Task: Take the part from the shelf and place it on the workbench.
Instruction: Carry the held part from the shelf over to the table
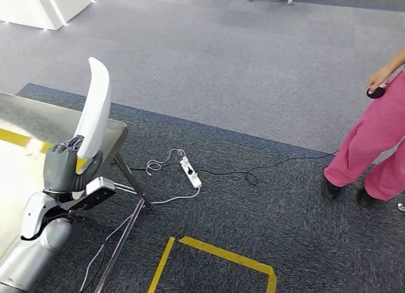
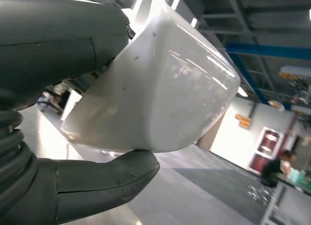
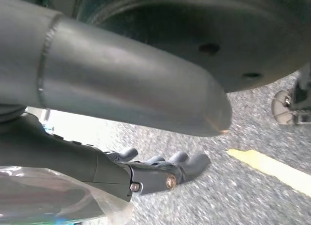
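Halfway through, by the look of it: white curved part (image 1: 95,106) already off the shelf and clamped upright in the left robot hand (image 1: 67,166), thumb (image 2: 110,181) pressed under its smooth shell, darker fingers over the opposite face. Held above the near corner of the metal desk (image 1: 43,125), at the robot's left, but not yet touching its top. Right robot hand (image 3: 161,169) hanging low over the grey carpet, fingers loosely extended, nothing in its grasp. Ahead on the floor, a white power strip (image 1: 190,172) with trailing cables and yellow tape (image 1: 224,255); at the right edge, a person in pink trousers (image 1: 373,147) standing well apart. Left to do, judging from this: lower the part onto the desk, release, withdraw.
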### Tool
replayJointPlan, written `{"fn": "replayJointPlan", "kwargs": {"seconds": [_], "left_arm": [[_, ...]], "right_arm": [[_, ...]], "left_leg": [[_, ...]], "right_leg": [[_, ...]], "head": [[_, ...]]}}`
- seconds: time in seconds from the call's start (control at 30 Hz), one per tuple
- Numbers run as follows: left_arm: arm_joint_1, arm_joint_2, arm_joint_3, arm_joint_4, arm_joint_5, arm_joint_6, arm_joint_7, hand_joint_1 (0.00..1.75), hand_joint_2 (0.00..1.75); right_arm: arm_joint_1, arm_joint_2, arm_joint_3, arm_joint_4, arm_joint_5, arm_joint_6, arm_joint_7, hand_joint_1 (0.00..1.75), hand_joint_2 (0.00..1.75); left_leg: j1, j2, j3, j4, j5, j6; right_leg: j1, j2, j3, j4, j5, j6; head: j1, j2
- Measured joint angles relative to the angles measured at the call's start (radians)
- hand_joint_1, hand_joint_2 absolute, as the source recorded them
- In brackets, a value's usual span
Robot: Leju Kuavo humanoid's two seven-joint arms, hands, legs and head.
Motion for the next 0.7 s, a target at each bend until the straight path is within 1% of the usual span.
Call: {"fn": "replayJointPlan", "kwargs": {"seconds": [0.03,0.07,0.1,0.13,0.17,0.2,0.23,0.27,0.3,0.33,0.37,0.4,0.43,0.47,0.5,0.53,0.57,0.6,0.63,0.67,0.7], "left_arm": [[-0.002,-0.001,0.000,0.000,0.000,-0.001,0.000,1.75,1.75],[-0.002,-0.002,-0.001,0.001,0.000,-0.002,0.000,1.75,1.75],[-0.001,-0.002,-0.001,0.002,0.000,-0.003,0.000,1.75,1.75],[0.000,-0.003,-0.002,0.003,0.000,-0.004,0.000,1.75,1.75],[0.001,-0.003,-0.002,0.004,0.000,-0.004,0.000,1.75,1.75],[0.000,-0.003,-0.002,0.004,0.000,-0.005,0.000,1.75,1.75],[-0.002,-0.003,-0.002,0.004,0.000,-0.005,0.000,1.75,1.75],[-0.006,-0.003,-0.002,0.004,-0.001,-0.006,0.000,1.75,1.75],[-0.009,-0.003,-0.002,0.004,-0.001,-0.006,0.001,1.75,1.75],[-0.011,-0.003,-0.003,0.004,-0.001,-0.007,0.001,1.75,1.75],[-0.012,-0.002,-0.003,0.004,-0.001,-0.008,0.002,1.75,1.75],[-0.011,-0.001,-0.002,0.004,-0.001,-0.008,0.003,1.75,1.75],[-0.013,0.000,-0.002,0.004,-0.002,-0.009,0.003,1.75,1.75],[-0.016,0.000,-0.002,0.004,-0.002,-0.009,0.003,1.75,1.75],[-0.018,-0.001,-0.002,0.003,-0.002,-0.010,0.003,1.75,1.75],[-0.021,-0.003,-0.003,0.003,-0.002,-0.011,0.003,1.75,1.75],[-0.021,-0.004,-0.004,0.004,-0.002,-0.011,0.003,1.75,1.75],[-0.021,-0.006,-0.005,0.004,-0.002,-0.012,0.003,1.75,1.75],[-0.021,-0.006,-0.006,0.004,-0.002,-0.012,0.003,1.75,1.75],[-0.021,-0.006,-0.006,0.004,-0.002,-0.012,0.003,1.75,1.75],[-0.021,-0.006,-0.006,0.004,-0.002,-0.012,0.003,1.75,1.75]], "right_arm": [[0.001,0.000,0.000,0.000,0.000,-0.001,0.000,0.00,0.00],[0.002,0.000,0.000,0.000,0.000,-0.003,0.000,0.00,0.00],[0.002,0.000,0.000,0.000,0.000,-0.004,0.000,0.00,0.00],[0.001,0.000,0.000,0.000,0.001,-0.005,0.000,0.00,0.00],[0.001,0.000,0.000,0.000,0.002,-0.006,0.000,0.00,0.00],[0.000,0.000,0.000,0.000,0.002,-0.006,0.000,0.00,0.00],[0.000,0.000,0.000,0.000,0.003,-0.007,0.000,0.00,0.00],[0.000,0.000,0.000,0.000,0.004,-0.007,-0.001,0.00,0.00],[-0.001,0.000,0.000,0.000,0.005,-0.007,-0.001,0.00,0.00],[-0.002,0.000,0.001,0.000,0.007,-0.007,-0.001,0.00,0.00],[-0.004,0.000,0.001,0.000,0.008,-0.007,-0.001,0.00,0.00],[-0.006,0.000,0.002,0.000,0.009,-0.007,0.000,0.00,0.00],[-0.007,0.000,0.003,0.000,0.009,-0.007,0.000,0.00,0.00],[-0.008,0.000,0.004,0.000,0.010,-0.007,-0.001,0.00,0.00],[-0.008,0.000,0.005,0.000,0.010,-0.007,-0.001,0.00,0.00],[-0.007,0.000,0.006,0.000,0.010,-0.007,-0.001,0.00,0.00],[-0.006,0.000,0.006,0.000,0.010,-0.007,-0.001,0.00,0.00],[-0.005,0.000,0.006,0.000,0.011,-0.007,-0.001,0.00,0.00],[-0.004,0.000,0.006,0.000,0.012,-0.008,0.000,0.00,0.00],[-0.003,0.000,0.007,0.000,0.013,-0.008,0.000,0.00,0.00],[-0.002,0.000,0.007,0.000,0.014,-0.009,0.000,0.00,0.00]], "left_leg": [[0.001,0.019,-0.030,0.067,-0.032,-0.003],[0.003,0.027,-0.058,0.128,-0.055,-0.005],[0.005,0.029,-0.073,0.165,-0.063,-0.007],[0.005,0.031,-0.071,0.165,-0.053,-0.006],[0.005,0.036,-0.049,0.124,-0.026,-0.005],[0.003,0.051,-0.013,0.058,0.007,-0.001],[-0.004,0.076,0.024,-0.009,0.029,0.004],[-0.010,0.098,0.052,-0.062,0.042,0.010],[-0.016,0.112,0.066,-0.092,0.044,0.016],[-0.021,0.115,0.069,-0.101,0.039,0.021],[-0.021,0.101,0.068,-0.105,0.040,0.026],[-0.020,0.089,0.070,-0.110,0.042,0.030],[-0.017,0.076,0.072,-0.114,0.044,0.036],[-0.013,0.064,0.074,-0.119,0.046,0.042],[-0.010,0.053,0.076,-0.121,0.047,0.047],[-0.009,0.040,0.075,-0.121,0.047,0.051],[-0.009,0.027,0.074,-0.121,0.047,0.053],[-0.009,0.013,0.074,-0.121,0.046,0.053],[-0.008,-0.001,0.074,-0.120,0.046,0.053],[-0.007,-0.016,0.075,-0.119,0.046,0.052],[-0.005,-0.031,0.075,-0.117,0.046,0.050]], "right_leg": [[0.003,-0.015,0.001,0.000,-0.002,-0.004],[0.005,-0.031,0.001,0.000,-0.003,-0.006],[0.007,-0.046,0.002,0.000,-0.005,-0.008],[0.008,-0.060,0.003,0.000,-0.007,-0.008],[0.009,-0.074,0.005,0.000,-0.009,-0.008],[0.010,-0.087,0.009,0.000,-0.012,-0.006],[0.012,-0.100,0.013,0.000,-0.016,-0.003],[0.015,-0.111,0.016,0.000,-0.020,0.001],[0.018,-0.122,0.018,0.000,-0.024,0.005],[0.019,-0.134,0.020,-0.001,-0.026,0.009],[0.020,-0.147,0.024,-0.002,-0.029,0.014],[0.018,-0.150,0.025,-0.001,-0.034,0.019],[0.017,-0.133,0.021,0.011,-0.045,0.024],[0.015,-0.105,0.006,0.043,-0.064,0.029],[0.012,-0.069,-0.023,0.098,-0.092,0.032],[0.010,-0.041,-0.060,0.169,-0.123,0.033],[0.009,-0.028,-0.098,0.237,-0.147,0.035],[0.008,-0.023,-0.127,0.284,-0.157,0.037],[0.007,-0.021,-0.139,0.296,-0.147,0.038],[0.006,-0.018,-0.131,0.265,-0.117,0.038],[0.003,-0.009,-0.109,0.205,-0.075,0.039]], "head": [[-0.002,0.000],[-0.001,0.000],[-0.002,0.000],[-0.002,0.000],[-0.002,0.000],[-0.002,0.000],[-0.001,0.000],[-0.001,0.000],[-0.001,0.000],[0.000,0.000],[0.000,0.000],[0.000,0.000],[0.001,0.000],[0.003,0.000],[0.006,0.000],[0.009,0.000],[0.010,0.000],[0.010,0.000],[0.011,0.000],[0.011,0.000],[0.011,0.000]]}}
